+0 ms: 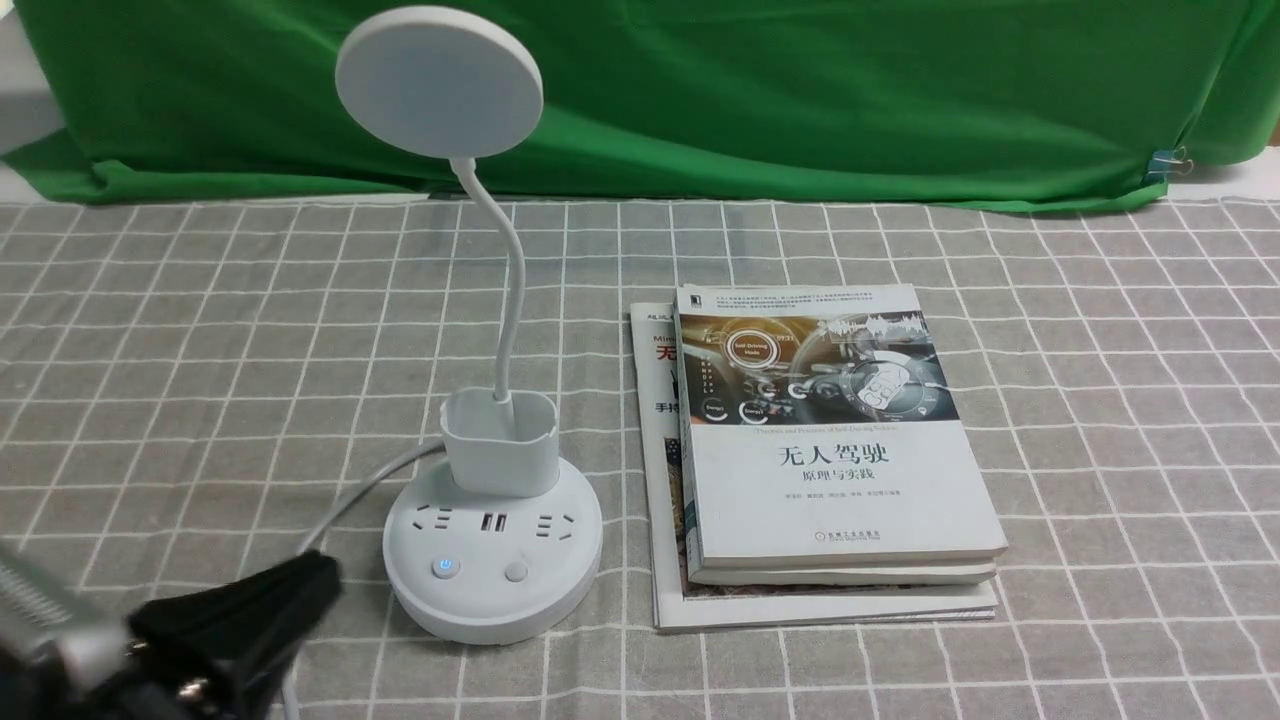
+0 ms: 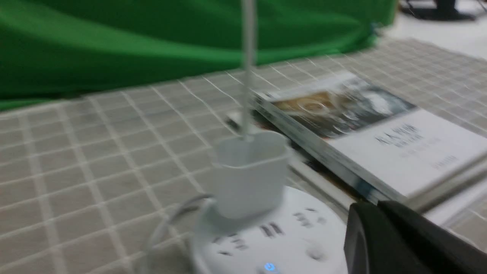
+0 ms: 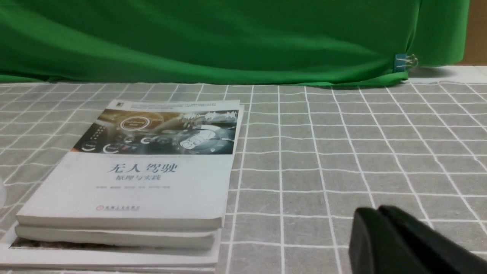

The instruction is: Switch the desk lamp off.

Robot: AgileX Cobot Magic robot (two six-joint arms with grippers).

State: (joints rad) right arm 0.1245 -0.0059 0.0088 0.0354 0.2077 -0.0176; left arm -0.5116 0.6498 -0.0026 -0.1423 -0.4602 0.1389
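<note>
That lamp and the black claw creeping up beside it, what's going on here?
The robot's left gripper hangs low beside the round base of the desk lamp, its fingers together and holding nothing. It is not touching the base. One button on the base glows blue; the plain button next to it does not. A stack of books lies beside the lamp, untouched. The right gripper hovers over bare tablecloth, shut and empty.

Lamp all white, one base button lit blue, the one beside it plain white. Tablecloth grey with white grid lines. Backdrop behind lamp solid green. Books beside lamp: white covers, dark photo band, black lettering. Left gripper black.
</note>
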